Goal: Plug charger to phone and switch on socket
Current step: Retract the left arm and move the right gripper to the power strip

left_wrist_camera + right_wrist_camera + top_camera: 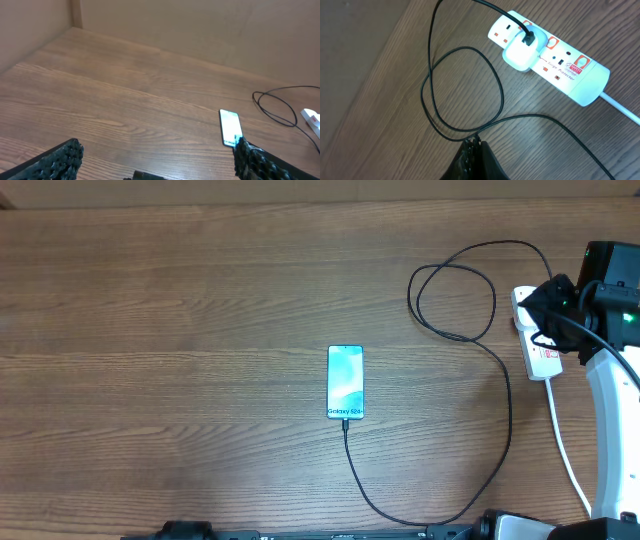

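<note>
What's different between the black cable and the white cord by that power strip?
The black cable is thin; the white cord is thick. The cable curls into loose loops, while the cord runs nearly straight. The cable goes from the adapter to the phone; the cord leaves the strip's end. Both connect to the strip.

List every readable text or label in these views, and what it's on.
"Galaxy S24+": on the screen of the phone, at its near end, overhead view.
"Surge Protector": thin script on the power strip, right wrist view; faint, so read with some doubt.
Red labels on the power strip: print too small to read.
Left wrist view: nothing readable.
</note>
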You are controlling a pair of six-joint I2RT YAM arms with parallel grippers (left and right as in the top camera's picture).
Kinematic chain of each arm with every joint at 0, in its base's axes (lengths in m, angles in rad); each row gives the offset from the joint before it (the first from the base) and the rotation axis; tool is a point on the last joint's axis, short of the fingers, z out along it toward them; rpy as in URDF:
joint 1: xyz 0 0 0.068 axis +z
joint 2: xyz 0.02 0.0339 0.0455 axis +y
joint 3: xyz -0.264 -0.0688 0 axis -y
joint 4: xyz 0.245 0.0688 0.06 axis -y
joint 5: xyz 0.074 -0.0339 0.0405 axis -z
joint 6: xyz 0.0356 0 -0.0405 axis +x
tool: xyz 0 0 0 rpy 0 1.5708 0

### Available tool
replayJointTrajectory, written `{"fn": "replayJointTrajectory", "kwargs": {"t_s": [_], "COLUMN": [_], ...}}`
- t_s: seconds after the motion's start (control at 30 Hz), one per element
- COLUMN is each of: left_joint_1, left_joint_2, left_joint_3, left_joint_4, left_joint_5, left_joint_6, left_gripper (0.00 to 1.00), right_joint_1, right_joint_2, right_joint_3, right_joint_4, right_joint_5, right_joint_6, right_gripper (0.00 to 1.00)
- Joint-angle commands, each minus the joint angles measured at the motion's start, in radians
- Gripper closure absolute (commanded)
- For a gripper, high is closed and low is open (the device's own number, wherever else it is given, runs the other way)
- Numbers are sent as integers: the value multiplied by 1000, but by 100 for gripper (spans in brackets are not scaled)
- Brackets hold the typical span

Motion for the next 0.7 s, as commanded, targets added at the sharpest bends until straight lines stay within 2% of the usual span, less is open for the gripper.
{"fn": "replayJointTrajectory", "kwargs": {"t_s": [0.0, 0.37, 0.67], "left_joint_1": [35, 98, 98], "left_joint_2": [-12, -151, -152], "left_joint_3": [-2, -7, 26], "left_joint_4": [2, 2, 2], "left_joint_5": [-9, -9, -9], "left_joint_6": [-13, -13, -10], "left_gripper": [0, 0, 0], "right_joint_1": [2, 2, 2], "right_joint_2": [2, 2, 2], "right_joint_3": [3, 3, 3], "right_joint_4": [-2, -14, -21], "right_joint_5": [-2, -2, -2], "right_joint_6": [1, 1, 1], "right_gripper": [96, 96, 96]}}
